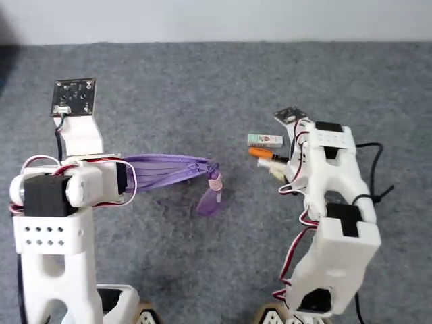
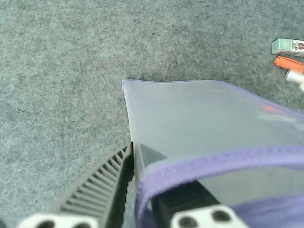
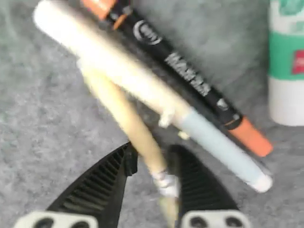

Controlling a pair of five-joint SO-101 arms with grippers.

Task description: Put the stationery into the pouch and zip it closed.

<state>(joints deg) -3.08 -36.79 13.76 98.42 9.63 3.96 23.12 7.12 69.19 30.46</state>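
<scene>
**A:** Two grippers, only the left loaded. The left gripper (image 2: 137, 190) is clamped on one short edge of the pouch (image 2: 204, 123), with a ribbed black jaw on either side of the panel.

**B:** Pouch material?

**A:** Thin translucent sheet, frosted look, soft. A purple zip tape (image 2: 213, 164) runs along one long edge. The pouch stretches from that gripper toward mid-bench. A pink zip pull (image 1: 214, 179) sits at the free end, and one corner droops below it. Can't tell whether it's zipped.

**B:** Right side?

**A:** The right gripper (image 3: 152, 180) is closing on a thin cream pencil (image 3: 118, 104). The metal ferrule end sits between the jaws and the shaft is angled.

**B:** And beyond it?

**A:**
- A white pen (image 3: 118, 71), round with a pale grey-blue end, lies across the pencil and touches it.
- A black marker (image 3: 185, 71) with orange ends lies alongside the pen.
- Farthest is a glue stick (image 3: 287, 61), a white-and-green cylinder just beside the marker.

**B:** Surface?

**A:** The bench (image 1: 202, 81) is grey and felt-like. All the stationery is still outside the pouch, clustered at the right arm.
</scene>
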